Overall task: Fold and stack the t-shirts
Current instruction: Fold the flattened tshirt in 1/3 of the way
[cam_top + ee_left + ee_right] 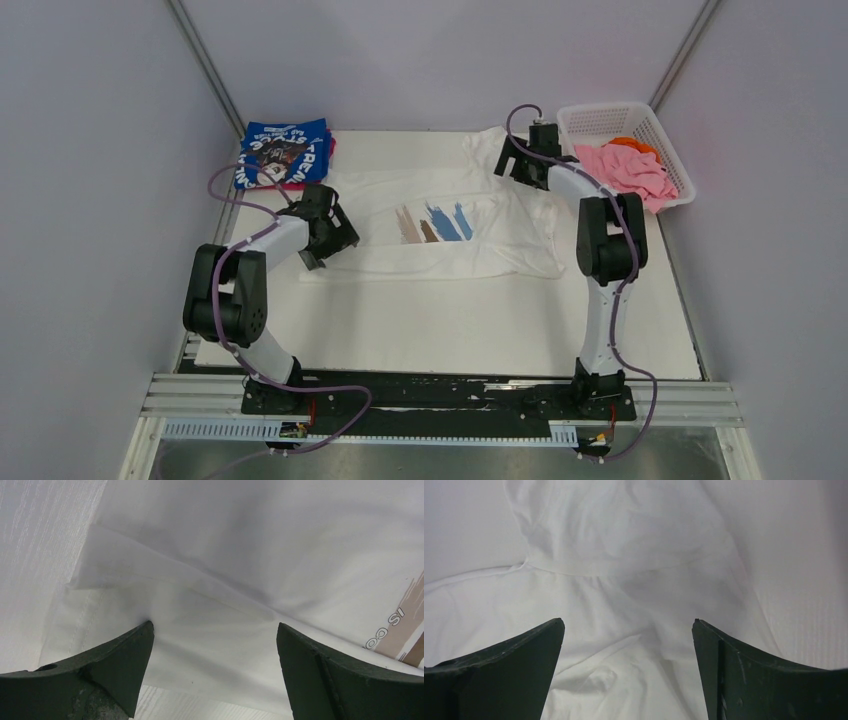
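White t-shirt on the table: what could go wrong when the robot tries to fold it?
The left gripper hangs open over the flat edge of the white t-shirt; it might pinch only table and miss the cloth. Near the open right gripper the cloth is bunched and wrinkled, so it could grab extra layers and fold crooked. That gripper also works close to the basket, so a wide swing might bump it.

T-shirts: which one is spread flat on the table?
The white one with brown and blue streaks; the blue one lies folded, the pink one sits in the basket.
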